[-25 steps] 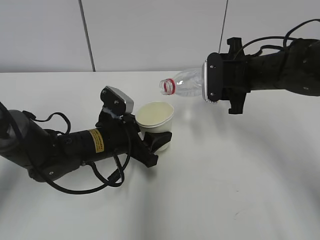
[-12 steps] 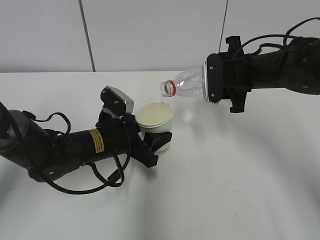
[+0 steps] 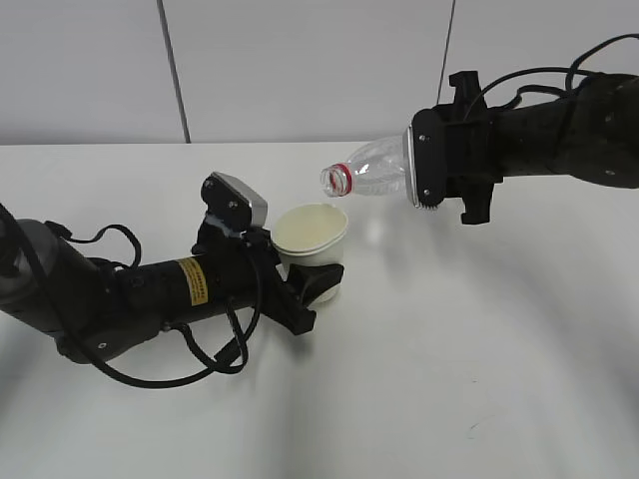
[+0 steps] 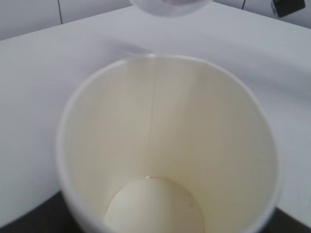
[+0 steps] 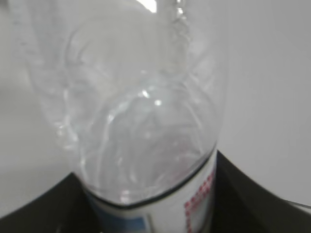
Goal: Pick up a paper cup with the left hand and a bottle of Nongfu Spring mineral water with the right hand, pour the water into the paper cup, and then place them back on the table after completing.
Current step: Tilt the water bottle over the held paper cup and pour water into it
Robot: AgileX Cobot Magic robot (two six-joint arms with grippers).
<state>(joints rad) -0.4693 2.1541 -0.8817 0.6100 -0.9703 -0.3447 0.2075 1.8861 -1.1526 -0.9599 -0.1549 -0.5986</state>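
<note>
My left gripper (image 3: 312, 282) is shut on a cream paper cup (image 3: 312, 238) and holds it upright just above the white table (image 3: 449, 379). In the left wrist view the cup (image 4: 165, 145) fills the frame; I see no water in it. My right gripper (image 3: 454, 170) is shut on a clear water bottle (image 3: 374, 172) with a red neck ring, held nearly level with its open mouth pointing left, above and just right of the cup's rim. In the right wrist view the bottle (image 5: 141, 111) looks clear, and its white label sits between the jaws. No stream of water shows.
The left arm (image 3: 110, 294) lies low across the table's left side with looped black cables. The right arm (image 3: 559, 130) reaches in from the right above the table. A grey panelled wall (image 3: 300, 60) stands behind.
The bottle's mouth has tipped a little downward, toward the cup. The cup and left arm have not moved.
</note>
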